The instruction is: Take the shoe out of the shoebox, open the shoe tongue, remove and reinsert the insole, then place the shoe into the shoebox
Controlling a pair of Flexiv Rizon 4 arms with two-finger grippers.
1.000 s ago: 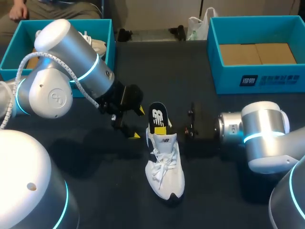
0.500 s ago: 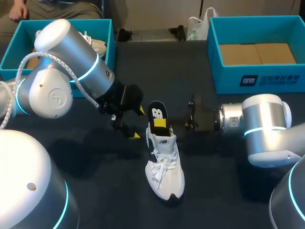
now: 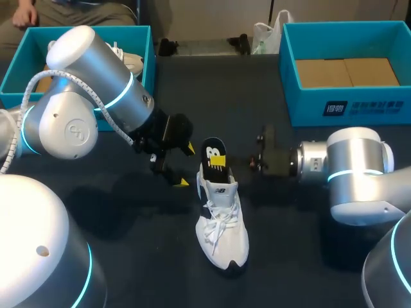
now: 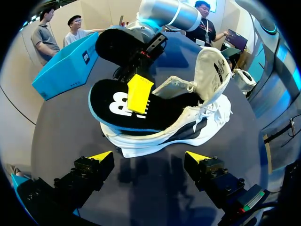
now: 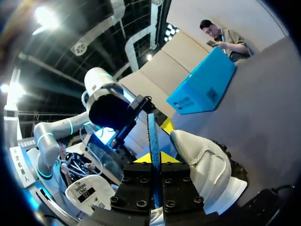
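Now the right tool (image 3: 219, 160), pinching the insole (image 3: 212, 149), has slid toward the frame's top, so the insole looks half pulled from the shoe (image 3: 221, 224); the left tool (image 4: 149, 156) gapes wide.

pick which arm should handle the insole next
Right. The right gripper is shut on the insole, which stands partly out of the shoe. The left gripper is open beside the shoe and holds nothing, so it would first have to take a grip.

Left claw (image 4: 149, 157) spread wide; white shoe (image 4: 188, 128) just ahead; right claw (image 4: 139, 92) pinching insole (image 4: 110, 101).
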